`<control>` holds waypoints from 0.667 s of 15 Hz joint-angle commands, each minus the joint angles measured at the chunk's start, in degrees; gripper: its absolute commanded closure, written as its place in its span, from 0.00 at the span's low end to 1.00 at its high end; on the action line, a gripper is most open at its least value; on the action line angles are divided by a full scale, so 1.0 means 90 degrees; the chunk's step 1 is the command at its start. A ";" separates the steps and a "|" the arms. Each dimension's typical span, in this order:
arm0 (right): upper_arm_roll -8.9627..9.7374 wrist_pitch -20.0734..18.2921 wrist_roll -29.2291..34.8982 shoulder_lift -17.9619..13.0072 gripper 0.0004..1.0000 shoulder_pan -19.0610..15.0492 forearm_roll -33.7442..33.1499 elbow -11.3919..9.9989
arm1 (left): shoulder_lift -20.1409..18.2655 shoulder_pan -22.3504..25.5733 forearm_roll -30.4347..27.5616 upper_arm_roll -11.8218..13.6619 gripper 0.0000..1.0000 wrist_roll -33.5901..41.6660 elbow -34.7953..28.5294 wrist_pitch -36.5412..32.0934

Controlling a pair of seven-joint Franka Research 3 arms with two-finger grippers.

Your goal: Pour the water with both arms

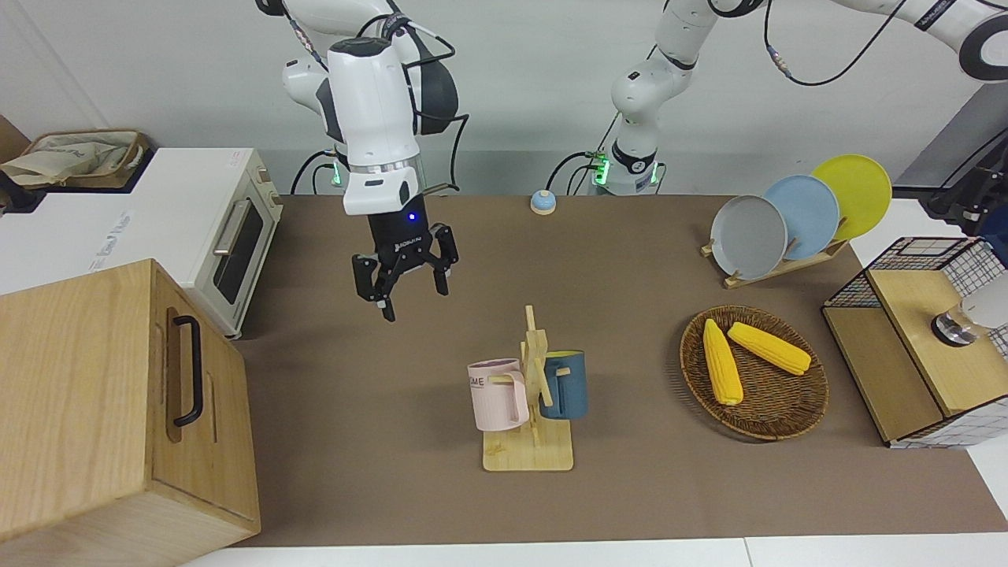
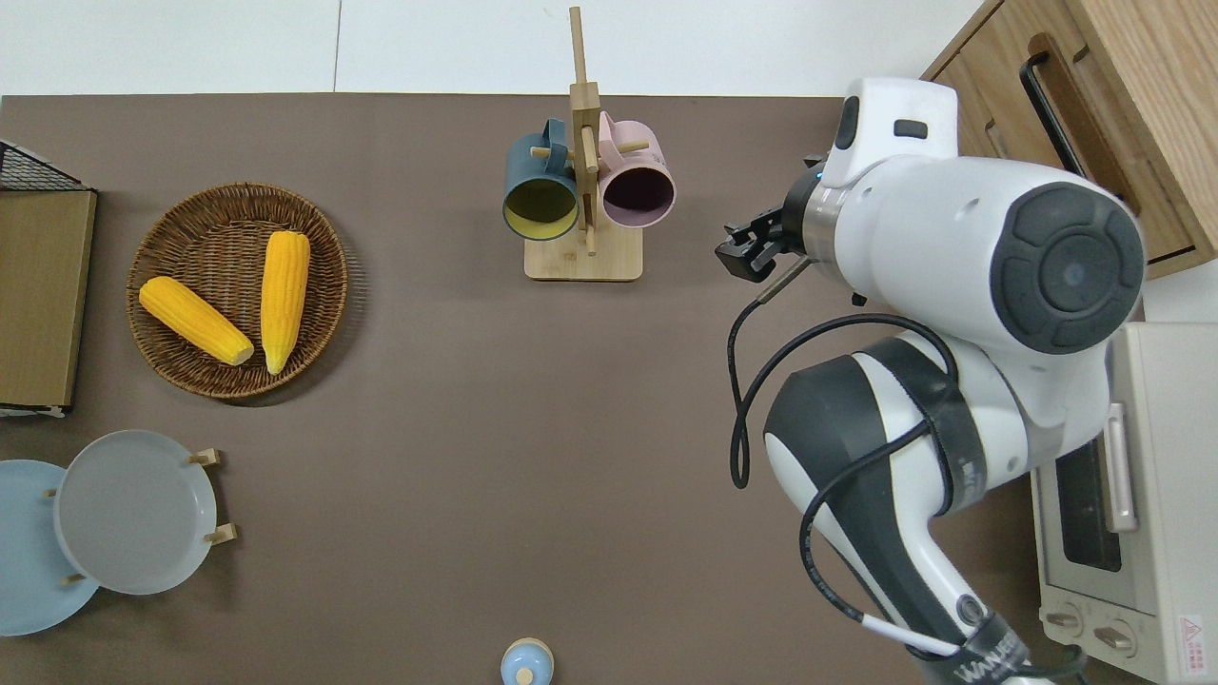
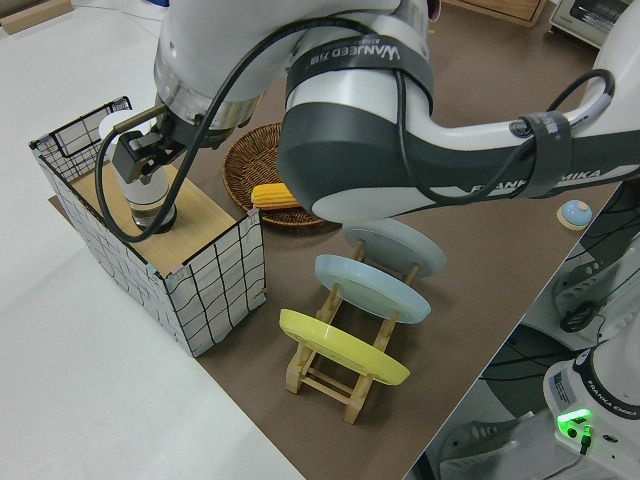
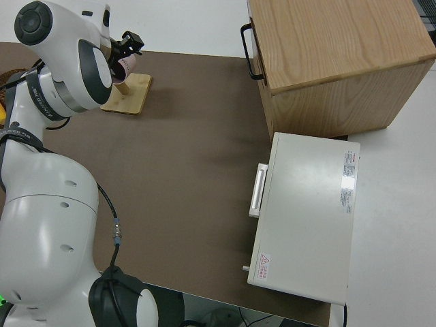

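Right gripper [image 1: 409, 283] hung in the air with its fingers spread and nothing between them; on my overhead feed it was over bare brown desk [image 2: 457, 428], between the mug rack and the wooden cabinet [image 1: 110, 402] at the right arm's end. Left gripper [image 3: 140, 155] was at the opposite end, down over the wire-sided box [image 3: 200, 270] at that edge of the desk, around a small jar-like object [image 3: 150, 205] standing on the box's wooden top; I could not tell whether those fingers were clamped on it.

Beside the cabinet, nearer the robots, sat the white toaster oven [image 1: 228, 236]. A wicker basket [image 1: 787, 417] held two corn cobs [image 1: 723, 362]. Three plates [image 1: 748, 236] leaned in a wooden rack near the desk's robot-side edge. The mug rack [image 1: 535, 394], near the desk's far edge, carried a pink mug [image 1: 498, 394] and a blue mug [image 1: 565, 384].
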 commanded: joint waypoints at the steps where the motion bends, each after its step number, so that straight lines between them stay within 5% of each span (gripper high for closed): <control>1: 0.0109 0.0323 -0.0086 0.0531 0.03 -0.0032 -0.0130 0.0413 | 0.0324 0.0129 -0.0732 -0.0038 0.00 0.0669 -0.0068 0.0744; 10: 0.0060 0.0353 0.0207 0.1411 0.03 0.0309 -0.0150 0.1293 | 0.0403 0.0002 -0.1486 -0.0204 0.00 0.0631 -0.0596 0.1867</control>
